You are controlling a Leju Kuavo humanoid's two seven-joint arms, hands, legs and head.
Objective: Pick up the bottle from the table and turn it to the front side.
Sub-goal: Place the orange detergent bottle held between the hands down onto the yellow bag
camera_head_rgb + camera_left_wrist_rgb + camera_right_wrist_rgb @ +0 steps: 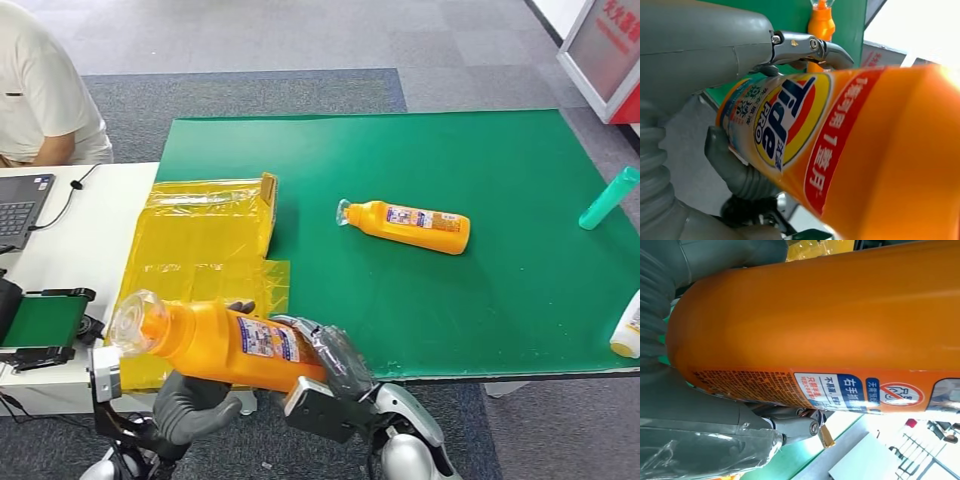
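Low in the head view, I hold an orange bottle (pixel 219 345) sideways in both hands, clear cap toward the left edge. My left hand (pixel 192 405) cups it from beneath, fingers curled up around it; my right hand (pixel 332 370) wraps its base end. Beyond it, at centre left, yellow plastic bags (pixel 204 250) lie on the green table (pixel 490 300). A second orange bottle (pixel 407 226) lies at centre. A green bottle (pixel 610 198) lies at the right edge.
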